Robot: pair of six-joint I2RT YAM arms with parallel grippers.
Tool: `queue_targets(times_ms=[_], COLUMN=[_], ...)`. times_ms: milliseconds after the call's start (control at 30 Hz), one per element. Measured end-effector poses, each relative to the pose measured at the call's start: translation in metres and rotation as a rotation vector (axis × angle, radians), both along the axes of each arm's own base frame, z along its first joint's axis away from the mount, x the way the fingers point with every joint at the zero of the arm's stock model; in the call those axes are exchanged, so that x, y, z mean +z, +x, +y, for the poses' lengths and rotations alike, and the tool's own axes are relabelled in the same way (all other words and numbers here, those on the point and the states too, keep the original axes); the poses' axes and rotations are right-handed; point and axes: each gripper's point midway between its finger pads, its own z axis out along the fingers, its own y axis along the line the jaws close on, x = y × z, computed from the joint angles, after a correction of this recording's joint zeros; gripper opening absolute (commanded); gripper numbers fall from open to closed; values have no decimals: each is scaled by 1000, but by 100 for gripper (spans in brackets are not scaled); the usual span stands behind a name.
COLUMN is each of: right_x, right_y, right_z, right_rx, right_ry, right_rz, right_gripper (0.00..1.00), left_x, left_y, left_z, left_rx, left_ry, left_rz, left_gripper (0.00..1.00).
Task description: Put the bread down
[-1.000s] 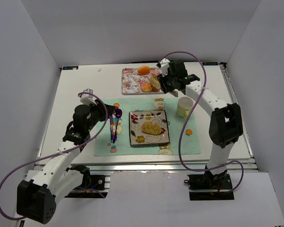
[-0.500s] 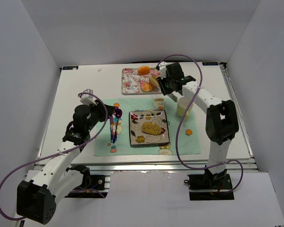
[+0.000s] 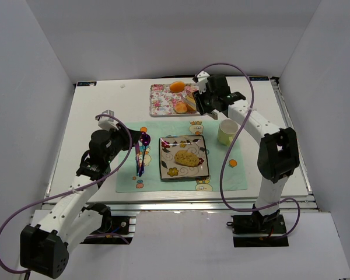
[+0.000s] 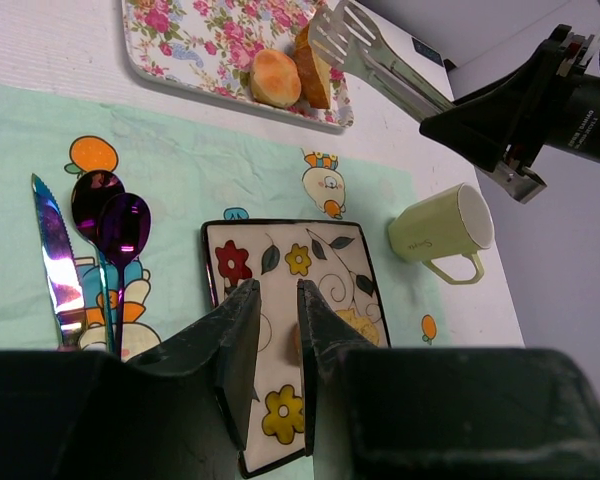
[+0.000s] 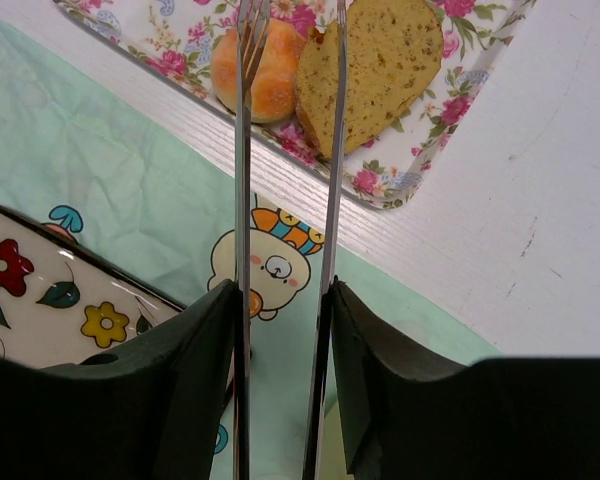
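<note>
The oval speckled loaf (image 3: 186, 158) lies on the square flowered plate (image 3: 163, 172). The tan wedge slice (image 5: 375, 65) lies on the floral tray (image 5: 400, 185) beside a small round bread roll; the slice also shows in the top view (image 3: 191, 102). My right gripper (image 5: 280, 295) is shut on metal tongs (image 5: 330, 150). The open tong tips hover over the tray, one above the roll and one above the slice's left edge, holding nothing. My left gripper (image 4: 278, 295) is empty with a narrow gap between its jaws, left of the plate.
An orange (image 3: 177, 87) sits at the tray's far edge. A pale green mug (image 3: 227, 132) stands right of the plate. A knife (image 4: 55, 270) and two purple spoons (image 4: 115, 225) lie on the mint placemat (image 3: 221, 169) left of the plate.
My right gripper with the tongs swung slightly left toward the tray, then back a little. The left arm has barely moved.
</note>
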Motion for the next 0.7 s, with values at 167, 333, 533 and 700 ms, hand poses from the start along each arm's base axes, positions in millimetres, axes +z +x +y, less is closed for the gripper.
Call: queue_targets(times_ms=[167, 333, 533, 700], right_x=[-10, -20, -24, -33], right_y=[-3, -8, -9, -12], right_z=[-3, -7, -7, -13], right_rx=[-9, -14, -24, -42], right_ry=[-17, -32, -47, -75], right_rz=[11, 36, 37, 48], right_gripper=[46, 46, 40, 30], left_x=[1, 2, 1, 1], left_y=[-1, -1, -1, -1], left_z=[0, 0, 1, 1], left_rx=[0, 0, 3, 4], left_ry=[-1, -1, 0, 0], left_rz=[-4, -5, -3, -3], left_gripper=[32, 32, 32, 32])
